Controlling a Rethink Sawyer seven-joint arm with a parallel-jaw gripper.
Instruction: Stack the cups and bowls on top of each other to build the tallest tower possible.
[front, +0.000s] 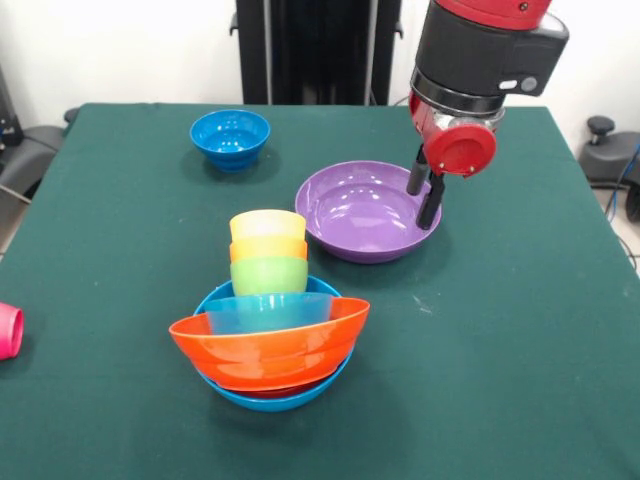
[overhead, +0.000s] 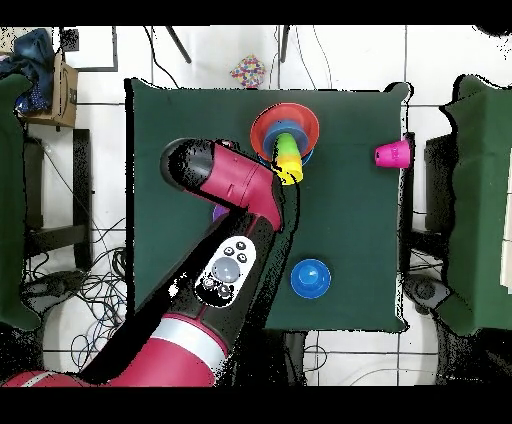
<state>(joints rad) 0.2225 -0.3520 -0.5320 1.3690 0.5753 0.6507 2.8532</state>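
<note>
The tower (front: 270, 340) stands at the table's front middle: a large light-blue bowl, a tilted large orange bowl (front: 265, 350), a small light-blue bowl, then green (front: 268, 274), orange and yellow (front: 267, 225) cups. It also shows in the overhead view (overhead: 285, 135). The purple bowl (front: 360, 212) lies behind it to the right. My gripper (front: 420, 208) is well above the table, in front of the purple bowl's right rim in the front view, its two fingers apart and holding nothing. In the overhead view the arm hides the gripper and most of the purple bowl (overhead: 218, 212). A small dark-blue bowl (front: 230, 136) and a pink cup (front: 8, 330) lie apart.
The dark-blue bowl (overhead: 310, 277) sits at the far left near the robot's side. The pink cup (overhead: 392, 153) lies on its side at the table's left edge in the front view. Green cloth covers the table (front: 520, 330). No small orange bowl shows.
</note>
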